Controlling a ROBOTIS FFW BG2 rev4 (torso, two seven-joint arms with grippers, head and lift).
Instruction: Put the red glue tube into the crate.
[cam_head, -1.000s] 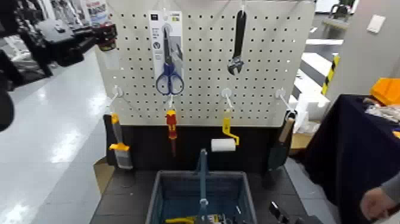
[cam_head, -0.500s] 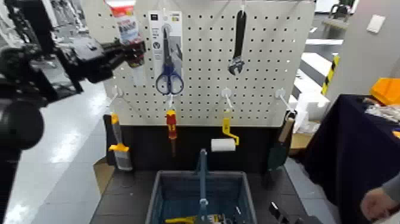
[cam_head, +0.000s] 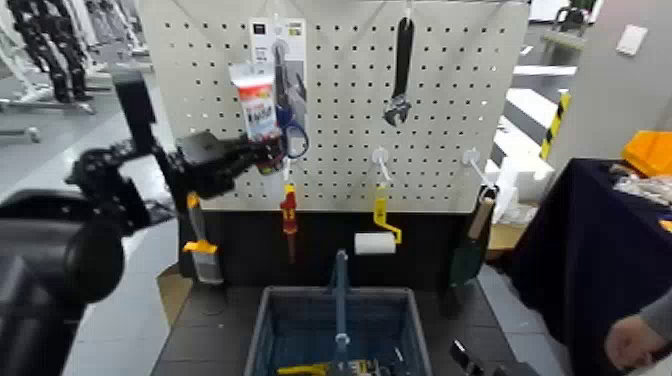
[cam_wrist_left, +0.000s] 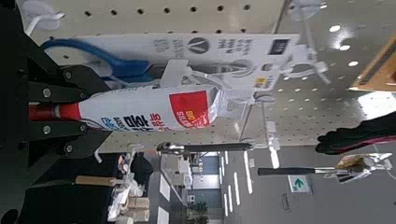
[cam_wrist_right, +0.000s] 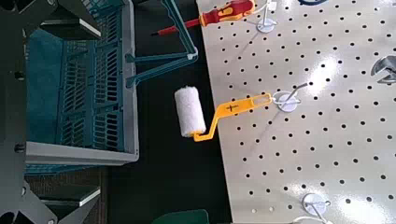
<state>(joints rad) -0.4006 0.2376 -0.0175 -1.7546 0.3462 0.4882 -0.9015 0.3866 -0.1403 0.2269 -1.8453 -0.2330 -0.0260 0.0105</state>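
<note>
My left gripper (cam_head: 266, 151) is shut on the cap end of the red glue tube (cam_head: 254, 100). It holds the red and white tube upright in front of the pegboard, over the scissors pack (cam_head: 285, 45). In the left wrist view the tube (cam_wrist_left: 154, 109) sticks out from between the fingers (cam_wrist_left: 49, 91), with the scissors pack (cam_wrist_left: 201, 49) behind it. The crate (cam_head: 270, 330), blue-grey with an upright central handle, stands on the table below the board, well under and right of the tube. It also shows in the right wrist view (cam_wrist_right: 79, 84). My right gripper (cam_head: 468, 360) waits low, right of the crate, open.
The pegboard (cam_head: 440, 100) holds a wrench (cam_head: 399, 70), a red-and-yellow screwdriver (cam_head: 288, 215), a paint roller (cam_head: 376, 240), a brush (cam_head: 200, 250) and a trowel (cam_head: 472, 245). Some tools lie in the crate. A person's hand (cam_head: 635, 340) is at the far right by a dark-covered table.
My left arm has swung right and down with the tube, from the board's upper left corner to in front of the scissors pack. The right arm has not moved.
</note>
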